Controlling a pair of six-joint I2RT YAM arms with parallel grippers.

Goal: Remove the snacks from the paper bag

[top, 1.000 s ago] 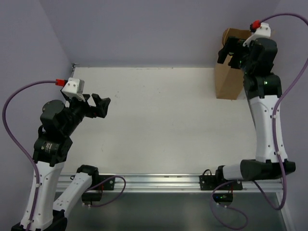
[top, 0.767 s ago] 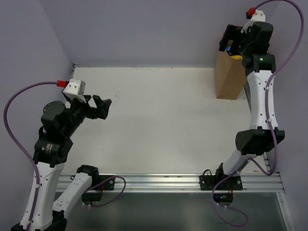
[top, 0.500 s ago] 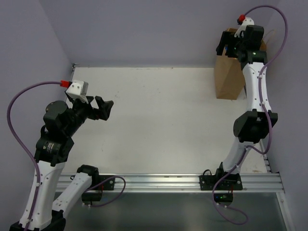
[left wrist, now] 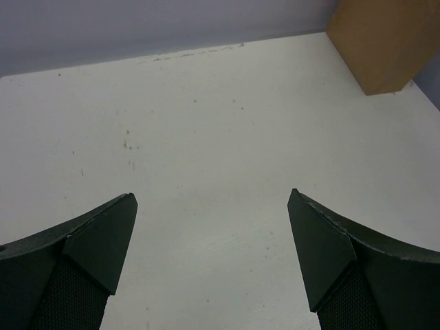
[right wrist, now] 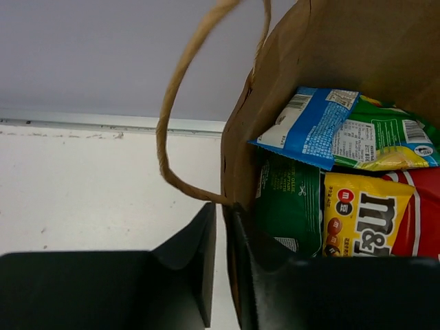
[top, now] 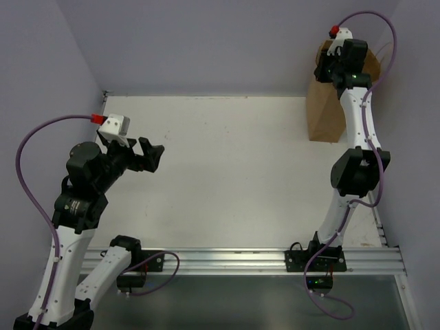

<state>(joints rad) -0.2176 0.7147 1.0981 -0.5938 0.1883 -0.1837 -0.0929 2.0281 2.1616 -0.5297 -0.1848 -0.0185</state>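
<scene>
No snacks [right wrist: 344,185] are out: all lie inside the paper bag [right wrist: 357,48], its rim pinched by the right fingers [right wrist: 196,275]; left fingers [left wrist: 96,240] wide.

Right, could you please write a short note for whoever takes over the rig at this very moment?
Left gripper: open, empty, hovering over the white table, well away from the bag.
Right gripper: closed on the top edge of the tall brown paper bag, one finger inside and one outside.
Things: the bag stands at the table's far right corner. Inside it are a yellow M&M's packet, a blue packet, a green-and-yellow packet, a dark green packet and a red packet.
Done: bag edge gripped; no snack is out.
Left: carry the bag, packets still inside, to the middle of the table.
</scene>
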